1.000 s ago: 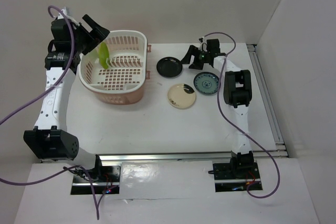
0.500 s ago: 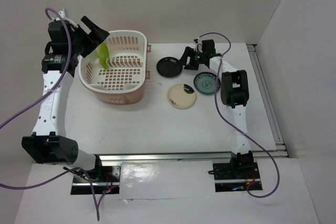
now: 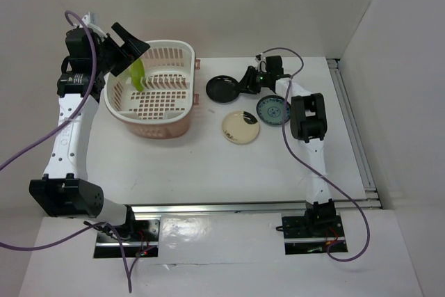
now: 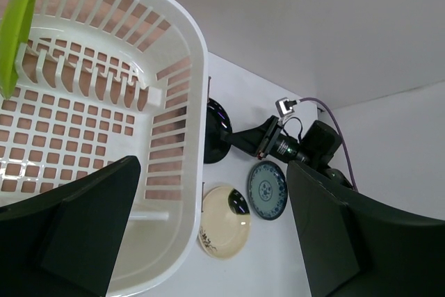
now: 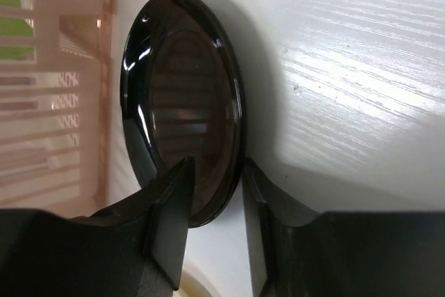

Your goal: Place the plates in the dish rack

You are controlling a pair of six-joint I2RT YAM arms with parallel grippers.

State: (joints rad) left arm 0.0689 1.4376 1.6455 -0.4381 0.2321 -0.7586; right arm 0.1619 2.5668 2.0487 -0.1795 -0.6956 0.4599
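The pink dish rack point(image 3: 164, 124) stands at the back left, with the lime green plate point(image 3: 137, 73) on edge in its slots. The glossy black plate point(image 3: 222, 89) lies right of the rack. My right gripper point(image 3: 245, 83) reaches it from the right. In the right wrist view its half-closed fingers point(image 5: 174, 199) straddle the near rim of the black plate point(image 5: 181, 95), a gap still showing. The cream plate point(image 3: 240, 127) and teal patterned plate point(image 3: 272, 110) lie flat nearby. My left gripper point(image 3: 128, 43) hangs wide open above the rack's left end, holding nothing.
White walls close in behind and to the right of the table. A metal rail point(image 3: 354, 130) runs along the right edge. Seen from the left wrist, the rack rim point(image 4: 188, 46) is below, with the cream plate point(image 4: 224, 222) and teal plate point(image 4: 268, 190) beyond.
My right gripper slid left onto the black plate's rim and its jaws narrowed around it. The left arm barely shifted and stayed open.
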